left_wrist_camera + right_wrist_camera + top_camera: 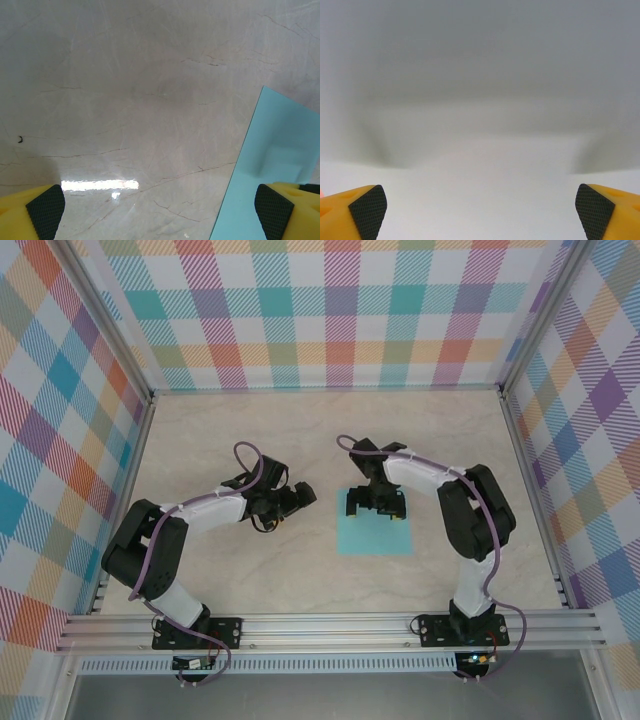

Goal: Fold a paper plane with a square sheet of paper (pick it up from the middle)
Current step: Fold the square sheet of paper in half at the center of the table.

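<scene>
Square sheet of paper lies flat on the worktop, its far edge under the right gripper, its far-left corner just off the right finger of the left gripper. No fold or crease visible: plain turquoise, matte, edges straight. Judgement: task at the very start, with pickup from the middle and all folding left. Both grippers released, fingers spread wide, holding nothing.

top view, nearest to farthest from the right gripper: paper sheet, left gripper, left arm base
1. square sheet of paper, its far edge under the right gripper
2. left gripper, off to its left
3. left arm base, near-left edge
</scene>
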